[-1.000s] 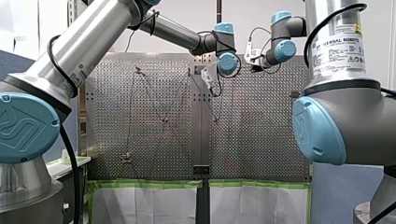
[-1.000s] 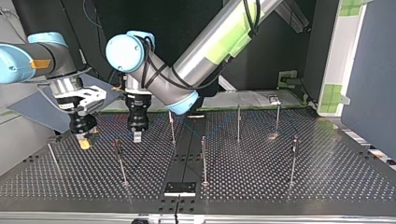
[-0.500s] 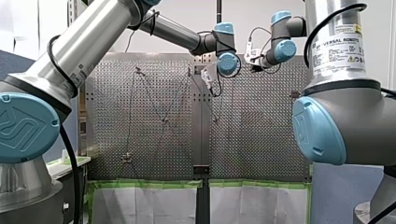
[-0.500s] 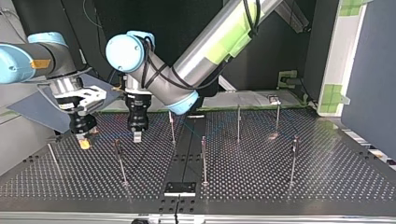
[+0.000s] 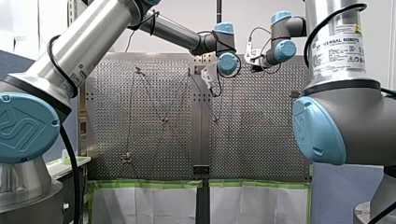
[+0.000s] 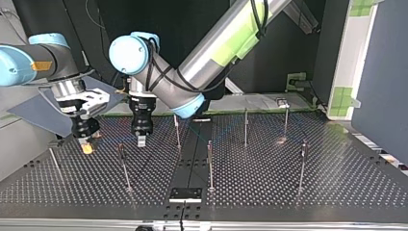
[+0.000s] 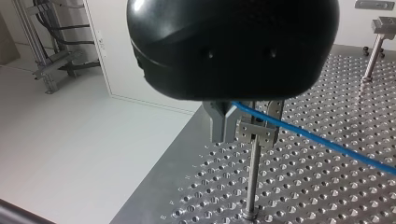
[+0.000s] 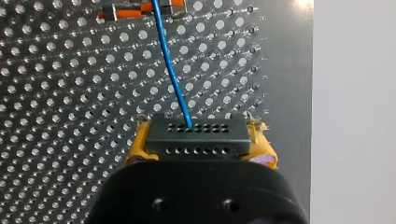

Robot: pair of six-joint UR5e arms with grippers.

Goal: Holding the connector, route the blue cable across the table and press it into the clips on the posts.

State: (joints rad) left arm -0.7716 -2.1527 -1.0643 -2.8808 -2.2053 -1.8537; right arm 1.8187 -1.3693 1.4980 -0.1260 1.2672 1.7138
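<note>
Top view, read left to right from the connector. My right gripper (image 6: 86, 146) hangs low over the perforated worktop (image 6: 288, 192), leftmost of everything.

In the right wrist view its yellow pads (image 8: 139, 144) are clamped on the two ends of a dark connector (image 8: 196, 137) with two rows of small holes. The blue cable (image 8: 170, 70) leaves the connector's upper face. It runs in a straight line to an orange-and-grey clip (image 8: 140, 9) well ahead of the connector. Seating in that clip: cannot tell.

Just right of the connector in the top view is my left gripper (image 6: 141, 139), pointing straight down.

In the left wrist view its metal fingers (image 7: 219, 123) are together, both just left of the clip head (image 7: 256, 133) on a thin post (image 7: 253, 177). The cable passes beside the fingers, crosses the clip head and runs on straight above the worktop. Whether it is pressed into that clip: cannot tell.

Farther right of the connector, more upright posts (image 6: 209, 163) are spread over the worktop.
</note>
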